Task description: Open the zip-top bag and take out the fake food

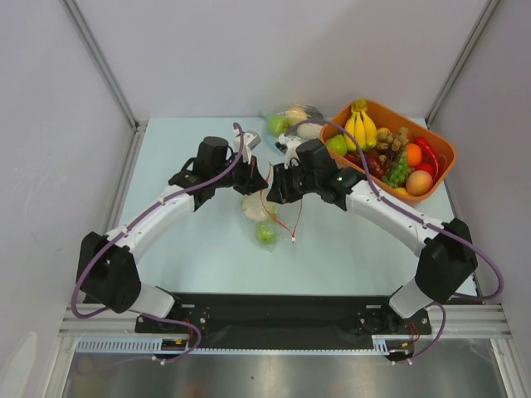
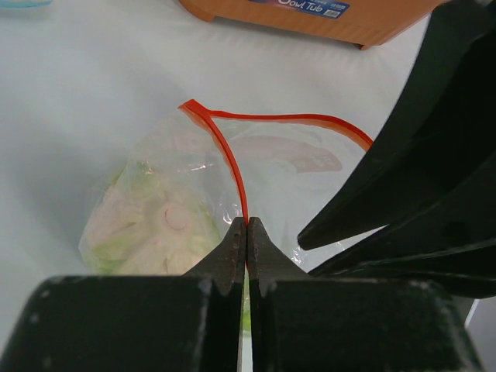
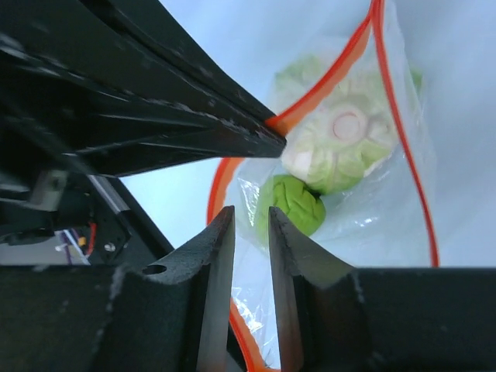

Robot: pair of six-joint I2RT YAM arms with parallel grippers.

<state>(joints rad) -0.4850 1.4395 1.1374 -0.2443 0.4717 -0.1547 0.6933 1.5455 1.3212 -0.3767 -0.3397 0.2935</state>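
1. The tabletop [image 1: 182, 249] is closed in by white wall panels on the left, back and right. The top view shows its bare stretches, which lie left of the arms and between the bag and the arm bases.
2. The orange tub [image 1: 440, 146] sits at the back right, heaped with a banana bunch and other toy produce. It is just beside the right arm's wrist. The left wrist view shows only its near wall.
3. A second clear bag [image 1: 292, 116] with a green apple lies behind the fingers, against the tub's left corner.
4. The left gripper [image 2: 246, 226] and right gripper [image 3: 248, 213] meet tip to tip at mid-table.
5. The zip-top bag [image 1: 259, 207] hangs between and just below the two grippers with its mouth gaping. I cannot tell whether its bottom rests on the tabletop.
6. The fake food is inside the bag. A white-and-green cauliflower [image 3: 341, 143] lies on top, with a green piece [image 3: 294, 203] touching it; the left wrist view hides the green piece.
7. The zip strip [image 2: 232, 167] runs up into the left fingers, which are pressed together on it.
8. The right fingers stand a narrow slit apart with bag film and strip in the slit. I cannot tell whether they touch it.
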